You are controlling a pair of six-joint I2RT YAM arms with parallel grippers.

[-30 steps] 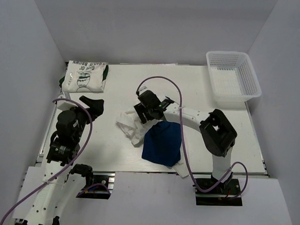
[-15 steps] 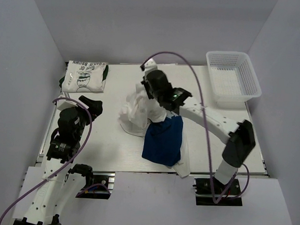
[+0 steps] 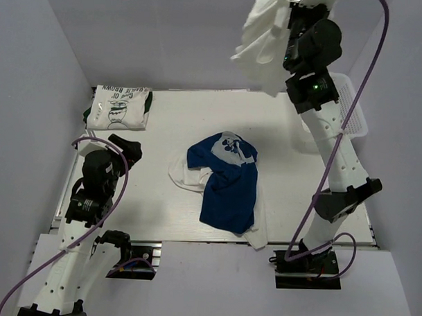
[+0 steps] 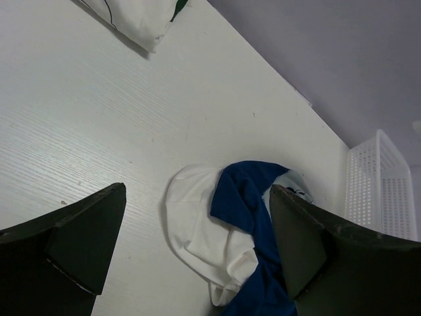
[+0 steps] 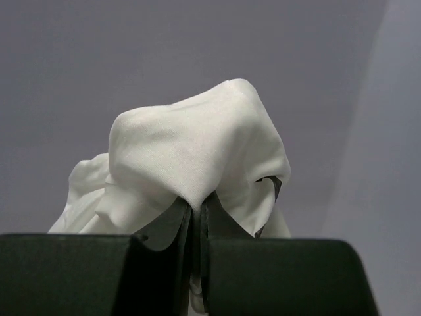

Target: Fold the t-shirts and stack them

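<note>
Right end effector [image 3: 296,17]: overhead view; raised high over the far side of the table [image 3: 163,125], its grip hidden by cloth.
White t-shirt [image 3: 261,43]: bunched, hanging from that end effector, clear of the table.
Blue t-shirt [image 3: 228,195]: crumpled mid-table on white cloth [image 3: 185,175], well below and nearer than the raised arm.
Green-print t-shirt [image 3: 118,107]: folded at the far-left corner.
Left end effector [image 3: 130,149]: well above the table's left, holding nothing.
Left wrist view: fingers [image 4: 79,240] spread wide; Blue t-shirt [image 4: 247,204] and white cloth [image 4: 197,240] lie ahead between them, untouched; basket [image 4: 388,191] beyond.
Right wrist view: fingers [image 5: 164,230] pressed together, pinching a fold of the White t-shirt [image 5: 197,148].
</note>
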